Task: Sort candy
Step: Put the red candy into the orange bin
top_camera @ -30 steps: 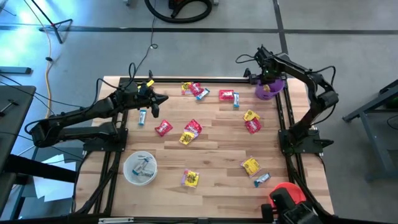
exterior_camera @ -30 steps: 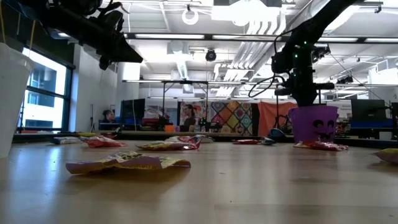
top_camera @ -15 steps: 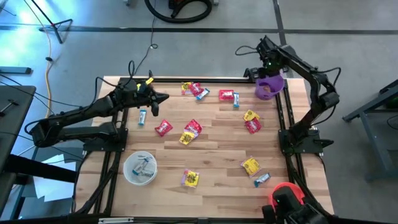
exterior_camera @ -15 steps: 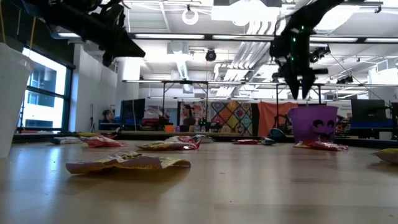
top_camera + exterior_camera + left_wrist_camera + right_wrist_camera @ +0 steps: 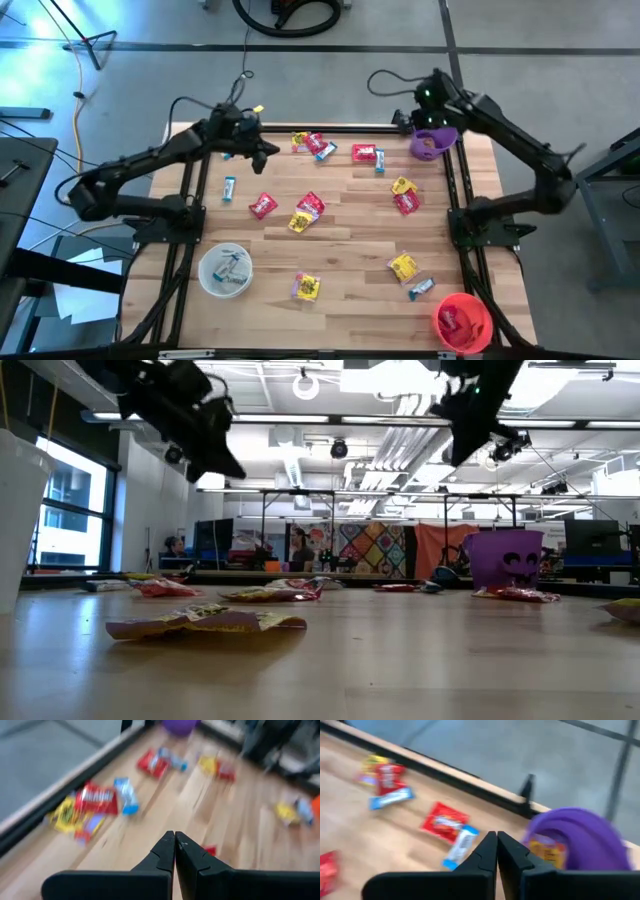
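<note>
Candy [image 5: 307, 210] lying scattered flat across table [image 5: 350, 255], looking light, crinkly, slippery; likely pinching best at a wrapper edge. Left gripper [image 5: 268, 152] and right gripper [image 5: 428, 108] hovering shut, empty.

Glossy foil-like candy [image 5: 308, 209] wrappers lie on a smooth pale wood table [image 5: 350, 245] beside a matt purple plastic bowl [image 5: 431, 143].

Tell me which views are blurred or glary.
Left wrist view: the candy is smeared with motion blur, while the shut left gripper is sharp. Right wrist view: the purple bowl is blurred. Low view: ceiling lights glare and both arms are dark silhouettes. High view: sharp.
</note>
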